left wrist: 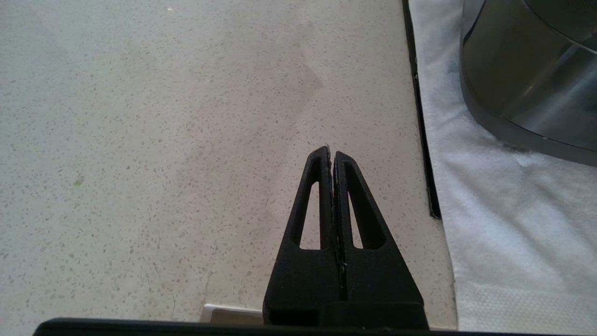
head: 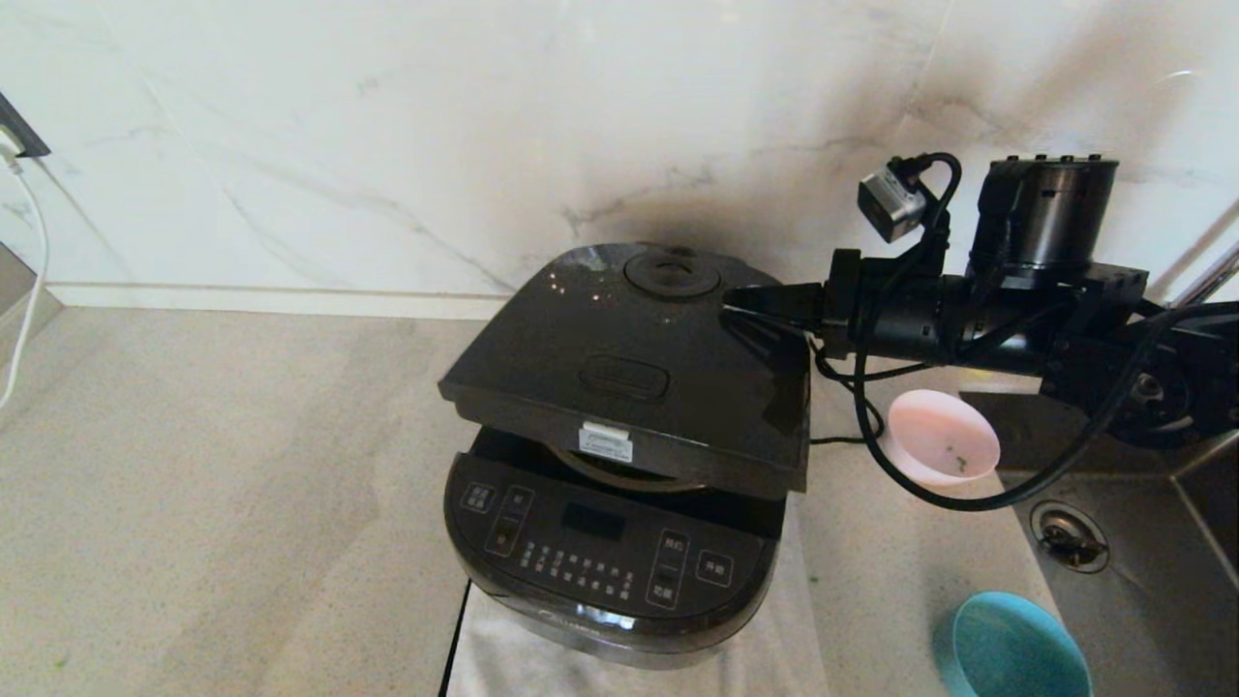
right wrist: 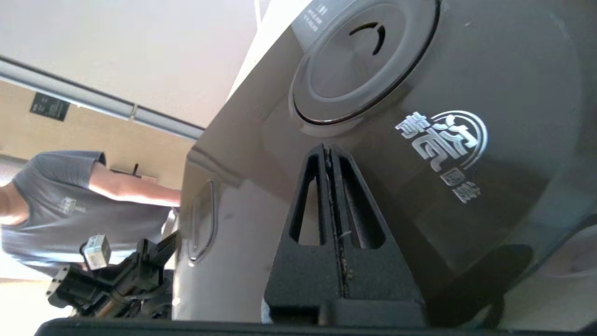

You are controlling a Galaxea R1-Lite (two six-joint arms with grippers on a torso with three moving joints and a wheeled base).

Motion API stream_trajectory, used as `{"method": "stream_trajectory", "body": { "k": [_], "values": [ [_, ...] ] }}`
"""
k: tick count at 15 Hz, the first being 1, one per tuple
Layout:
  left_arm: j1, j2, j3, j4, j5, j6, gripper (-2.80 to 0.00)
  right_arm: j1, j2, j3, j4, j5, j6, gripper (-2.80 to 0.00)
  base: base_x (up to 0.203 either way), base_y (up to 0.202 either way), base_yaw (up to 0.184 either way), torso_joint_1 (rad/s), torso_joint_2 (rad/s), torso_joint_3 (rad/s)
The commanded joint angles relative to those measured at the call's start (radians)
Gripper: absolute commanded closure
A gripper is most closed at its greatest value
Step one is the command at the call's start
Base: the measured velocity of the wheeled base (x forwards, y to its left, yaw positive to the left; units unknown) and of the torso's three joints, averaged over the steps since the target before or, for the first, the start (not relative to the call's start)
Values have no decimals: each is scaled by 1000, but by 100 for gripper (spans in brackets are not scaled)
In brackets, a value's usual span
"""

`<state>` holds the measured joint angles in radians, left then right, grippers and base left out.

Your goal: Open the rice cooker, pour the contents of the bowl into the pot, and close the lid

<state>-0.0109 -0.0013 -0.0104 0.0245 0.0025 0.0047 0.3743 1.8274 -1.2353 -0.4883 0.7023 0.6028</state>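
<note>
While the wide speckled countertop (head: 194,484) fills most of the head view, the rice cooker (head: 610,561) stands near its middle on a white cloth (head: 774,649), with the control panel facing the robot. Its lid (head: 629,368) is not shut: it hangs partly lowered and tilted, with a gap at the front where the rim of the pot (head: 619,474) shows under the edge. On top of the lid are the round steam vent (head: 671,273) and the oblong latch button (head: 624,376). The right arm reaches in level from the right, and the right gripper (head: 728,300) has its fingers pressed together, pinching nothing; the tip is on the top of the lid just beside the steam vent, at the right rear part. In the right wrist view the closed tip lies against the glossy black surface, below the vent. To the right of the cooker, behind the arm's cable, the bowl (head: 942,438) sits at the edge of the steel sink (head: 1142,542); only a few green bits (head: 956,463) are left in it. A blue bowl (head: 1012,649) stands nearer, at the lower right. The left gripper (left wrist: 331,156) appears in both wrist views, fingers closed on nothing, over bare counter beside the cloth.
</note>
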Motion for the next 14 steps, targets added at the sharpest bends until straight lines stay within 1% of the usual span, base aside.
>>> {"method": "stream_trajectory", "body": {
  "k": [1, 6, 9, 12, 13, 14],
  "values": [
    [0, 1, 0, 0, -1, 0, 0, 8, 5, 2, -4, 10, 3, 0, 0, 0, 0, 0, 0, 0],
    [0, 1, 0, 0, 1, 1, 0, 12, 35, 21, 5, 14, 4, 0, 0, 0, 0, 0, 0, 0],
    [0, 1, 0, 0, -1, 0, 0, 11, 26, 1, 22, 14, 9, 0, 0, 0, 0, 0, 0, 0],
    [0, 1, 1, 1, -2, 12, 0, 11, 14, 15, 27, 14, 12, 0, 0, 0, 0, 0, 0, 0],
    [0, 1, 1, 0, 1, -2, 0, 11, 9, 15, 36, 14, 12, 0, 0, 0, 0, 0, 0, 0],
    [0, 2, 0, 3, 1, 5, 0, 11, 3, 11, 54, 14, 12, 0, 0, 0, 0, 0, 0, 0]
  ]
}}
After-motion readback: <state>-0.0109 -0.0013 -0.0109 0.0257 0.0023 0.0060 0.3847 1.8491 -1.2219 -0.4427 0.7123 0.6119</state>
